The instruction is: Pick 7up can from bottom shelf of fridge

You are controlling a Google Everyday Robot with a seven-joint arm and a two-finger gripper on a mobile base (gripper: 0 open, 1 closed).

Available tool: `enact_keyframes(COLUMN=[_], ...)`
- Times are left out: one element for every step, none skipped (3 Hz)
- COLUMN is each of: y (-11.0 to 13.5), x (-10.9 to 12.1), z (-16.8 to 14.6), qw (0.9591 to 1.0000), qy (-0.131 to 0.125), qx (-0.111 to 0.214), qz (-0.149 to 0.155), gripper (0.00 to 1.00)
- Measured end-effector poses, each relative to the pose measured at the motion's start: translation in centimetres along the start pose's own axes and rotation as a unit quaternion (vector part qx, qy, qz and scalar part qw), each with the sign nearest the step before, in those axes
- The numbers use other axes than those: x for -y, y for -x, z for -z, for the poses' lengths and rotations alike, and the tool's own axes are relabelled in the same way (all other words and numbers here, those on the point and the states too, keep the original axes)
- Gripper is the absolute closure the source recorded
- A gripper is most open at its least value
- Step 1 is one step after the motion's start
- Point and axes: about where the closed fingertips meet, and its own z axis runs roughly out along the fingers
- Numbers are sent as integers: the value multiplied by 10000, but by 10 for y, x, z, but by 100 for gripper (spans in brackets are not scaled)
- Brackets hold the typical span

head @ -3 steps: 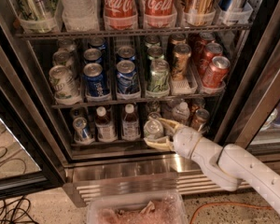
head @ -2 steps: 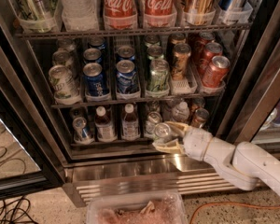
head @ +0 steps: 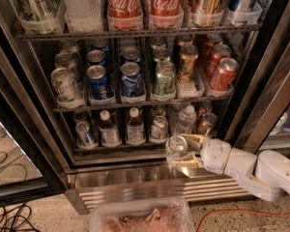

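Note:
My gripper (head: 180,152) is shut on the 7up can (head: 175,144), a pale green and silver can held upright between the cream fingers (head: 194,139). The can hangs just outside the fridge (head: 259,106), in front of its lower sill and right of centre. The white arm reaches in from the lower right. Behind it, the bottom shelf (head: 117,147) holds a blue-labelled can (head: 85,132), two small bottles (head: 134,126), a silver can (head: 159,127), a clear bottle (head: 186,119) and a copper-brown can (head: 206,123).
The louvred steel grille (head: 135,193) runs below the sill. A clear plastic tub (head: 141,218) sits on the floor in front. An orange cable (head: 241,213) lies at the right, black cables (head: 7,217) at the left. The glass door (head: 12,153) stands open at the left.
The gripper has drawn back out of the bottom shelf, to the right, carrying the 7up can with it. The other drinks have not moved.

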Motion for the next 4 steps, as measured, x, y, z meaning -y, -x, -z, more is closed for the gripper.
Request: enact_keyframes(y=[7, 23, 25, 28], x=[-2, -17, -51, -55], z=[-4, 8, 37, 39], qw=[9994, 9944, 9886, 9874], qy=[352, 1056, 1502, 1581], qx=[5, -87, -14, 41], qz=[-32, 54, -94, -106], gripper=[100, 100, 100, 100])
